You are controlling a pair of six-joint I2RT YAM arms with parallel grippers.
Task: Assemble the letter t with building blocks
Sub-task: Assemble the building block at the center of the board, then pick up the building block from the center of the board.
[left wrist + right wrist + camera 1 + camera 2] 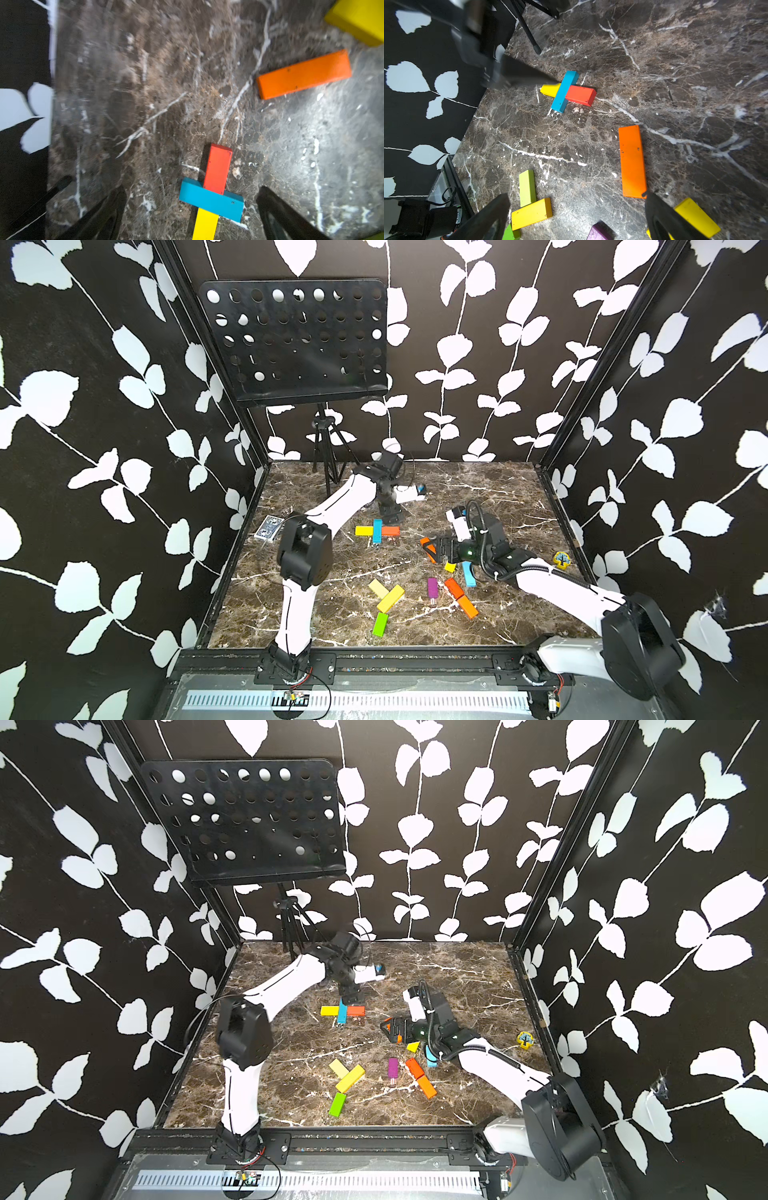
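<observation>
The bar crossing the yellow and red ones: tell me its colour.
The crossing bar is cyan, clearest in the right wrist view.

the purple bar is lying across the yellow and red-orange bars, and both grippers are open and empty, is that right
One thing is off: it is the glossy cyan bar, not a purple one, that lies across the yellow bar and the red-orange bar; the left wrist view shows it. The left gripper and right gripper are indeed open and empty.

Glossy blocks, polished marble tabletop (white-veined)
</observation>
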